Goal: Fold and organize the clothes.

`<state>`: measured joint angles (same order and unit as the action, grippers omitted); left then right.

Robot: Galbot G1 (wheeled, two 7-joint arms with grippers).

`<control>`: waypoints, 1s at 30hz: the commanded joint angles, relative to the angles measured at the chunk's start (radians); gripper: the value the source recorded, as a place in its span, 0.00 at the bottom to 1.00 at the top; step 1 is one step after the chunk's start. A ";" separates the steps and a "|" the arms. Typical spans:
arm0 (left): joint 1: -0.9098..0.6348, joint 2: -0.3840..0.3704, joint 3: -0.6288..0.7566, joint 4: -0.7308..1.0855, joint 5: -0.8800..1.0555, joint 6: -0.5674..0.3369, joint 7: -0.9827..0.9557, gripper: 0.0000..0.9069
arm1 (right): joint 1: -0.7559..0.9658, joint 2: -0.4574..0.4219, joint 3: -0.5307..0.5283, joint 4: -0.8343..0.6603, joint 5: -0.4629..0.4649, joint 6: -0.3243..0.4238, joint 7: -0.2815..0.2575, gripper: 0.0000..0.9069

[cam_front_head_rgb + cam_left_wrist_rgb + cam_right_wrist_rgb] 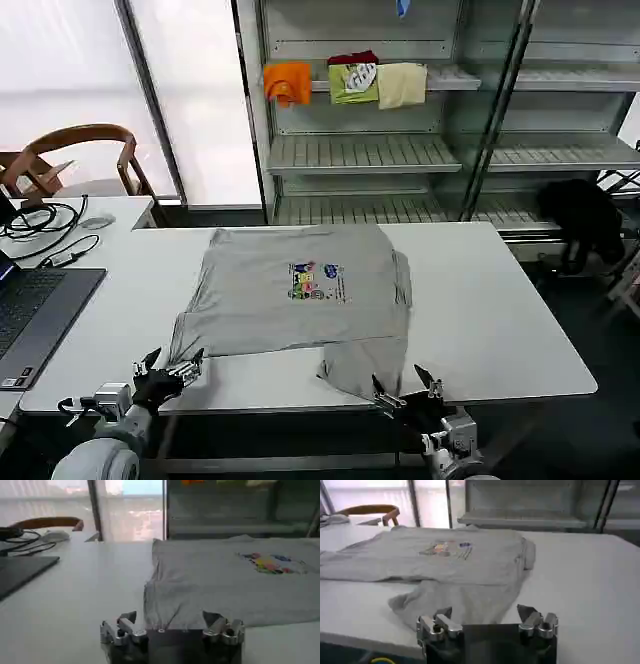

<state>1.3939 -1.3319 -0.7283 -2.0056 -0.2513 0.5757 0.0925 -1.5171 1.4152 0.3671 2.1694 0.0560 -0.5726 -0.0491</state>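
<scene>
A light grey shirt (300, 290) lies spread flat in the middle of the white desk (500, 320), print side up, with a small multicolour chest print (316, 282) near its centre. Its long axis runs from left to right across the desk. One side is already turned in, and a loose flap of cloth (365, 365) trails off the near right corner almost to the desk's front edge. The near left corner (185, 335) ends in a sleeve that also comes close to the front edge.

Both hands wait at that front edge, one at each near corner. The left hand (170, 372) sits just beside the sleeve, fingers spread wide and pointing forward over the desk; its wrist view shows the sleeve hem (160, 615) lying right ahead between the open fingers. The right hand (408, 390) sits just in front of the trailing flap, also wide open and empty, with the flap (455, 605) straight ahead. Each hand is about equally near its own corner, so the coming move looks like a short reach forward to pinch the near hem. Both arms are held low, wrists level with the desk top.

A laptop (35, 315) and cables (45, 225) lie well to the left.
</scene>
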 commanded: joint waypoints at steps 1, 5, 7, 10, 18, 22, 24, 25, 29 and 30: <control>-0.003 0.001 0.000 0.032 0.002 0.001 0.006 0.02 | 0.011 0.006 -0.035 -0.056 -0.022 -0.005 -0.019 0.00; 0.004 0.005 -0.002 0.029 -0.010 0.002 0.013 0.02 | 0.015 -0.005 -0.049 -0.053 -0.016 -0.005 -0.017 0.00; 0.006 0.006 -0.003 0.029 -0.024 0.001 0.014 0.02 | 0.015 -0.001 -0.049 -0.047 -0.009 -0.002 -0.024 0.00; 0.003 0.006 -0.002 0.033 -0.046 0.001 0.010 0.01 | 0.014 0.004 -0.047 -0.044 -0.010 0.024 -0.026 0.00; -0.011 0.009 -0.024 0.006 -0.141 -0.022 0.024 0.00 | 0.013 0.015 -0.025 -0.021 0.038 0.126 -0.028 0.00; -0.101 0.013 -0.038 0.000 -0.221 -0.013 0.063 0.00 | 0.113 0.075 0.020 -0.041 0.063 0.171 -0.052 0.00; -0.138 0.009 -0.035 0.001 -0.234 -0.014 0.068 0.00 | 0.180 0.110 0.047 -0.067 0.088 0.159 -0.065 0.00; -0.167 0.004 -0.030 0.011 -0.240 -0.023 0.078 0.00 | 0.237 0.138 0.065 -0.094 0.088 0.152 -0.074 0.00; -0.266 -0.005 -0.013 0.062 -0.283 -0.026 0.058 0.00 | 0.377 0.174 0.070 -0.177 0.088 0.128 -0.062 0.00; -0.292 -0.008 -0.010 0.070 -0.297 -0.026 0.050 0.00 | 0.410 0.176 0.067 -0.196 0.087 0.126 -0.057 0.00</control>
<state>1.2998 -1.3330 -0.7476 -1.9871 -0.4285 0.5623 0.1382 -1.3279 1.5186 0.3945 2.0706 0.1139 -0.4666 -0.0989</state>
